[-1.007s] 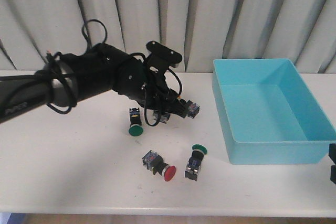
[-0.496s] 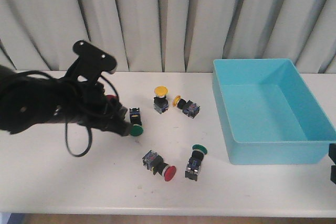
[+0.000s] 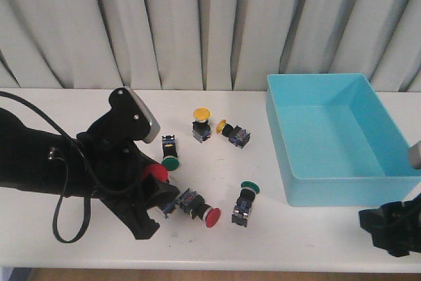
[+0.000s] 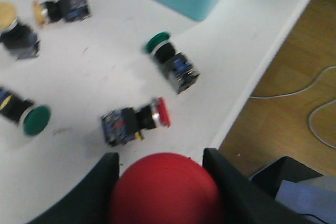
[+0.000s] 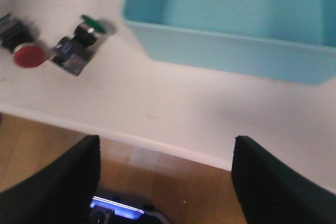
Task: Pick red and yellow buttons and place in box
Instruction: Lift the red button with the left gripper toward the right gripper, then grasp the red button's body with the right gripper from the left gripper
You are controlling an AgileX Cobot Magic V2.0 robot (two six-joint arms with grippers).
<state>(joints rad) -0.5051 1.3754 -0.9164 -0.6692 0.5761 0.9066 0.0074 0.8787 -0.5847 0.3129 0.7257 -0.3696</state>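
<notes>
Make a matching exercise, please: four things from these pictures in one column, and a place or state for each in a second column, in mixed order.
Things:
1. held red button
2. box
3. right gripper
4. loose red button

Places or states:
a. lying on its side on the table
b. open, with nothing between the fingers
c. clamped in the left gripper
d. holds no button so far

Pairs: 1-c, 2-d, 3-b, 4-a
</notes>
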